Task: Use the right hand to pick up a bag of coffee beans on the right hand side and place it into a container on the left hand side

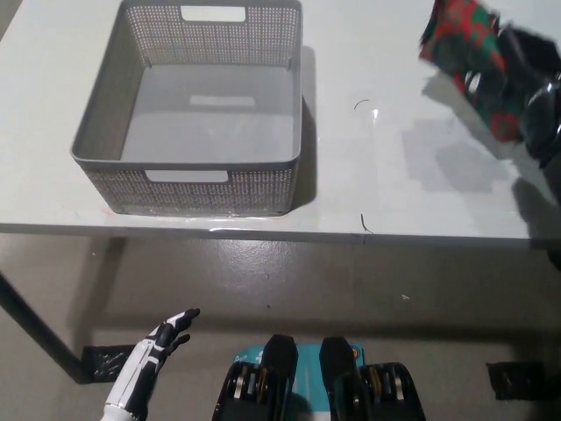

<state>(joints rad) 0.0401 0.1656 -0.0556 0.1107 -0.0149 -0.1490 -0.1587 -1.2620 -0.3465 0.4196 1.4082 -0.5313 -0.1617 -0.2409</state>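
A red and green coffee bag (460, 39) hangs above the white table (412, 189) at the upper right, blurred by motion. My black right hand (517, 83) is shut on its right part and holds it off the surface; its shadow lies below on the table. The grey mesh container (202, 105) stands on the table's left half, with nothing inside. My white left hand (149, 360) rests low at the lower left, below the table edge, fingers apart and holding nothing.
The table's front edge (263, 232) runs across the middle of the picture, with grey floor below it. A thin dark mark (364, 224) lies near that edge, and another small one (361, 105) right of the container.
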